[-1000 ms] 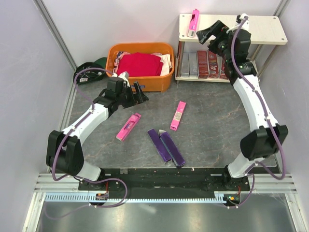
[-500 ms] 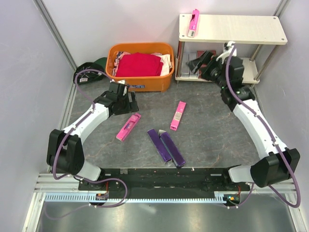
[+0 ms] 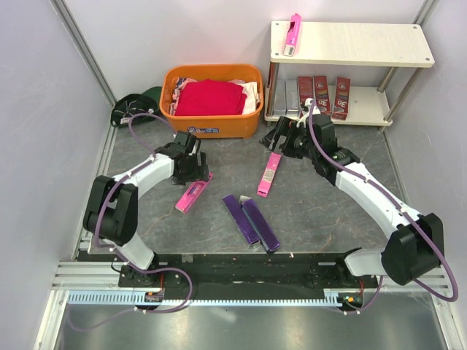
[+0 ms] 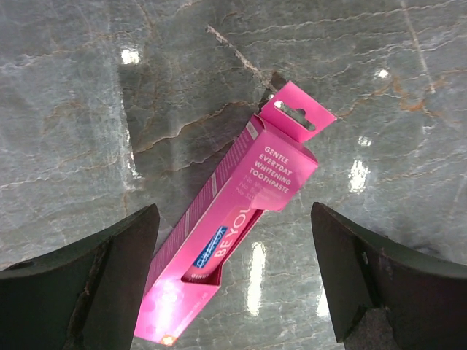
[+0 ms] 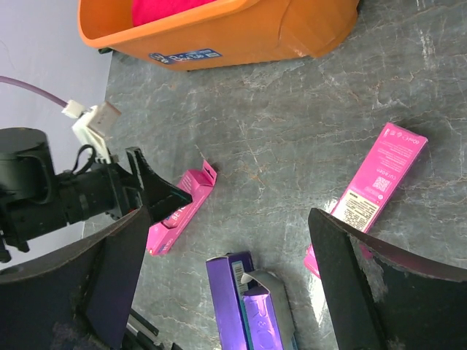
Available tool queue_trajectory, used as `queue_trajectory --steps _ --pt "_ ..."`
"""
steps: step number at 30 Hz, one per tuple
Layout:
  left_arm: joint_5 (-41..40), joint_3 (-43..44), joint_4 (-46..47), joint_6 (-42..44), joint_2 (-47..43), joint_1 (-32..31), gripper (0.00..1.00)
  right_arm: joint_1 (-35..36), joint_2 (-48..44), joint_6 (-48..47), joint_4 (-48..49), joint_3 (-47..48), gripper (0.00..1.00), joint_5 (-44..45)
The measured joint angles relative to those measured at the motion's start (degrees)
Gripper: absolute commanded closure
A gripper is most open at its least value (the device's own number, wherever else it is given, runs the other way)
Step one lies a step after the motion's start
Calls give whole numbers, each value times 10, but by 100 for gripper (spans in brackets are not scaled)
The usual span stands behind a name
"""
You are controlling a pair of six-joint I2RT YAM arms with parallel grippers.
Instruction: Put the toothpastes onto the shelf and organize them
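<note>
Having left the cream two-tier wooden shelf (image 3: 357, 44), the right tool (image 3: 279, 138) hovers empty, jaws wide, twelve o'clock of the next hot pink cardboard toothpaste box (image 3: 269, 173).

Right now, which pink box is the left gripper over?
The leftmost pink box, framed by the open left gripper; the other table one lies by the right gripper, the third on the shelf.

A hot pink toothpaste box (image 4: 233, 233) lies slantwise on the grey marbled table (image 4: 87, 109), between the open left hand (image 4: 233, 281).
</note>
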Motion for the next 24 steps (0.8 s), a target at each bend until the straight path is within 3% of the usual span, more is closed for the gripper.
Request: queue_trajectory --steps 6,10,18,24 --pt "5 0 9 7 34 0 17 0 0 0 3 0 2 0" --pt "17 1 20 11 61 -1 35 0 1 0 2 0 2 0" --pt "19 17 31 20 80 -5 61 0 12 -2 2 0 2 0" --pt "56 30 39 20 90 -7 67 0 17 -7 -3 0 2 0"
